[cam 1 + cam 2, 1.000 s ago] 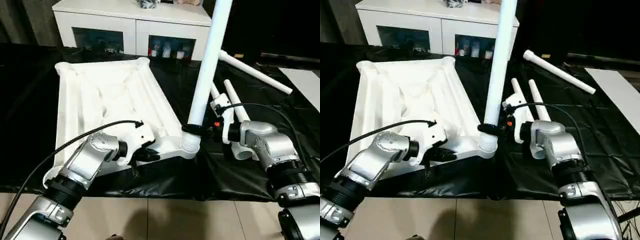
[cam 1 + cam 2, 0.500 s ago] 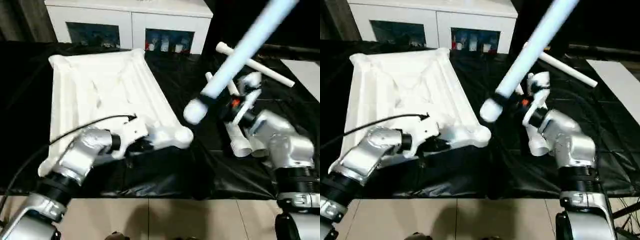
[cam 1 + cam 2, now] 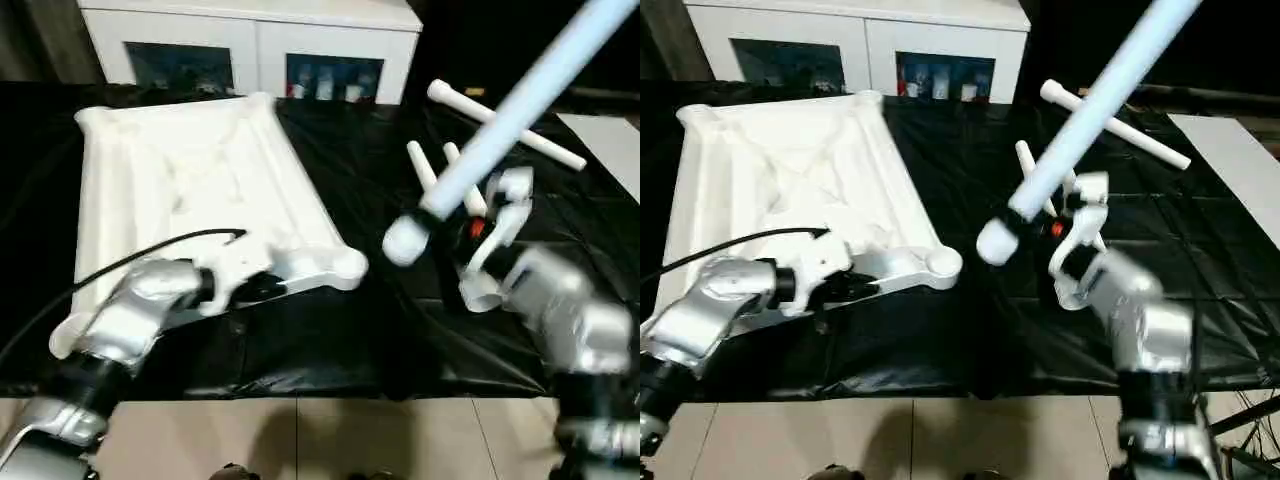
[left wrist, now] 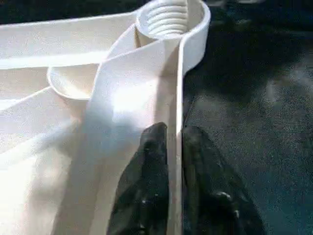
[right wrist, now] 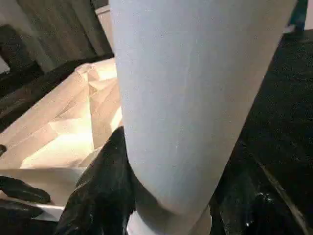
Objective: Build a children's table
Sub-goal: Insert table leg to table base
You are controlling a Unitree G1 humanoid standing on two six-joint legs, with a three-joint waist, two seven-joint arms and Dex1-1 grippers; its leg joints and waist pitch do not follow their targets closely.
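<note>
The children's table top (image 3: 190, 190) lies upside down on black cloth, ribbed underside up. My left gripper (image 3: 262, 287) is shut on its near rim, one black finger (image 4: 151, 171) on each side of the thin wall, just short of the threaded corner socket (image 4: 168, 17). My right gripper (image 3: 435, 212) is shut on a white leg (image 3: 520, 90) and holds it tilted up to the right. The leg's thick end (image 3: 403, 240) hangs above the cloth, right of the socket (image 3: 347, 265). Black fingers (image 5: 98, 200) flank the leg in the right wrist view.
Two more legs (image 3: 440, 170) lie on the cloth behind my right gripper, and a third (image 3: 505, 125) lies farther back right. A white cabinet (image 3: 250, 35) with glass doors stands at the back. A flat white board (image 3: 610, 140) is at the right edge, tiled floor (image 3: 300, 440) in front.
The leg stood upright on the corner socket. My right gripper has lifted it off and tipped it to the right. The head camera has shifted too.
</note>
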